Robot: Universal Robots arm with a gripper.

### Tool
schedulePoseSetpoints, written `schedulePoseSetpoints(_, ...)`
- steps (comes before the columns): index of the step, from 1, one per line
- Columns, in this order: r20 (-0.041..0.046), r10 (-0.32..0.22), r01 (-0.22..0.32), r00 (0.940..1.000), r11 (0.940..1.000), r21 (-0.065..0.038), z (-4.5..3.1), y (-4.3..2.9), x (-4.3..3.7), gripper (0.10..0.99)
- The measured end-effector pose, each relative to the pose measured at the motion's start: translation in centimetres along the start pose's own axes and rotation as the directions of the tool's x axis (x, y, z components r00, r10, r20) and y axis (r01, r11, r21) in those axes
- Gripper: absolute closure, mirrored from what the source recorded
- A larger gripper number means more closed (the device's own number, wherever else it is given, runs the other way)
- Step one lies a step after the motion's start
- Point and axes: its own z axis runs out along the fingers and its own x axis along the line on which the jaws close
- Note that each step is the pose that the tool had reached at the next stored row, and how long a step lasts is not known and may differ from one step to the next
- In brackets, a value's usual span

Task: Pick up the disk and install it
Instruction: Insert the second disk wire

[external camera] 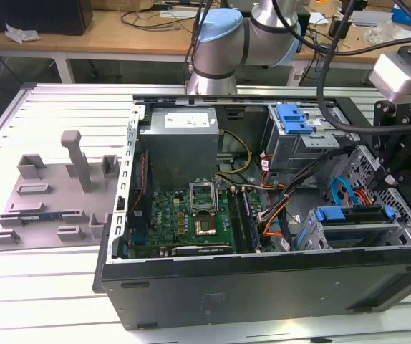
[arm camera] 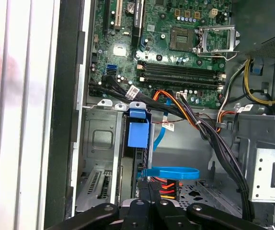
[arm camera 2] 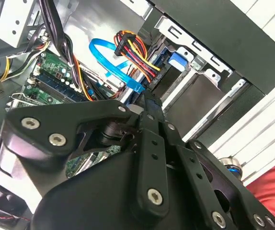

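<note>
From my remote station I see an open computer case [external camera: 263, 287] lying on a ribbed metal table [external camera: 48, 301]. Inside it, a green motherboard [external camera: 184, 218] sits below a grey power supply [external camera: 180, 140]. A blue latch [external camera: 293, 118] tops the metal drive cage [external camera: 298, 147] toward the exterior view's right. Orange and black cable bundles [arm camera: 185, 112] cross the board in the first wrist view, near a looped blue cable [arm camera: 170, 172]. Outside the case, a grey fixture tray [external camera: 51, 193] lies on the table at the exterior view's left. A wooden workbench [external camera: 112, 32] stands behind.
</note>
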Motion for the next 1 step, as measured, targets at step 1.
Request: schedulePoseSetpoints(1,0.0000,0.000,0.000,1.0000,1.0000,0.000,0.00,0.00,0.00,0.980)
